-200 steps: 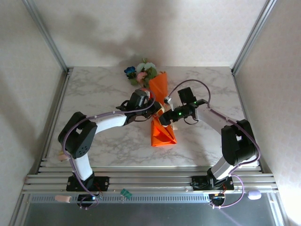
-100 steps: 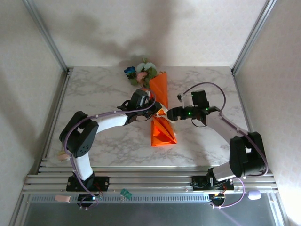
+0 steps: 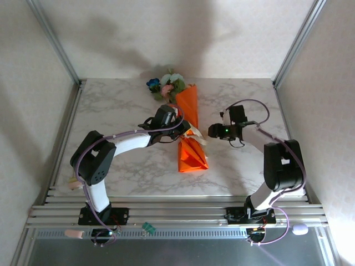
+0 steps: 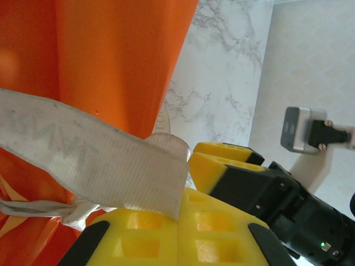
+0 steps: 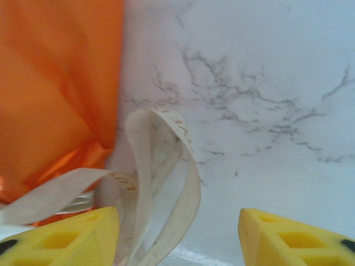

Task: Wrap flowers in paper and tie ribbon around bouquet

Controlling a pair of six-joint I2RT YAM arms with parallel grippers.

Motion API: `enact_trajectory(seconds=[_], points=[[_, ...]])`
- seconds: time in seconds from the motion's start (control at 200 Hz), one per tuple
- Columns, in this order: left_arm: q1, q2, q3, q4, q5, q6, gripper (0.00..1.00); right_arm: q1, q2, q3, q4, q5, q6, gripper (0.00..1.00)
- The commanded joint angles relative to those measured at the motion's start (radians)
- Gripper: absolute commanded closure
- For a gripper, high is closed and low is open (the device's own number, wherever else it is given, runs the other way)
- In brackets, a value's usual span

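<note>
Bright diffuse light, soft broad shadows, wrist-view foregrounds out of focus

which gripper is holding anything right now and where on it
Left gripper is shut on the ribbon, pinching the flat strip near its end. Right gripper is open, holding nothing; a ribbon loop lies loose beyond its fingertips.

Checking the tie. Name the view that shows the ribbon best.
Right wrist: the ribbon loops in clear sight beside the paper. Left wrist shows one flat strip close up; top external, a small pale scrap.
</note>
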State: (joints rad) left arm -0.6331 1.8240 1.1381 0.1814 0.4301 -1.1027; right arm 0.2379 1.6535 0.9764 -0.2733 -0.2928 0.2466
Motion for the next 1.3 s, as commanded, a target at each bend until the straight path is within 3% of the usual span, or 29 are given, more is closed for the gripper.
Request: enact_trajectory(seconds=[0.0, 0.13, 0.375, 0.496, 0.701, 1.006, 1.291], points=[[-0.006, 0.010, 0.038, -0.025, -0.010, 0.024, 1.00, 0.051, 0.048, 0.095, -0.103, 0.106, -0.027, 0.37], [-0.011, 0.002, 0.035, -0.057, -0.017, 0.032, 1.00, 0.091, 0.096, 0.143, -0.166, 0.205, -0.042, 0.31], [-0.036, -0.020, 0.046, -0.192, -0.059, 0.084, 1.00, 0.138, 0.169, 0.200, -0.201, 0.274, -0.046, 0.35], [-0.039, -0.025, 0.043, -0.207, -0.066, 0.087, 1.00, 0.156, 0.187, 0.200, -0.194, 0.289, -0.035, 0.42], [-0.040, -0.016, 0.070, -0.218, -0.072, 0.093, 1.00, 0.158, 0.206, 0.211, -0.192, 0.291, -0.030, 0.63], [-0.040, -0.012, 0.072, -0.214, -0.076, 0.093, 1.00, 0.158, 0.103, 0.171, -0.144, 0.327, -0.013, 1.00], [-0.041, -0.009, 0.075, -0.210, -0.077, 0.093, 1.00, 0.151, -0.043, 0.088, -0.095, 0.272, -0.001, 1.00]])
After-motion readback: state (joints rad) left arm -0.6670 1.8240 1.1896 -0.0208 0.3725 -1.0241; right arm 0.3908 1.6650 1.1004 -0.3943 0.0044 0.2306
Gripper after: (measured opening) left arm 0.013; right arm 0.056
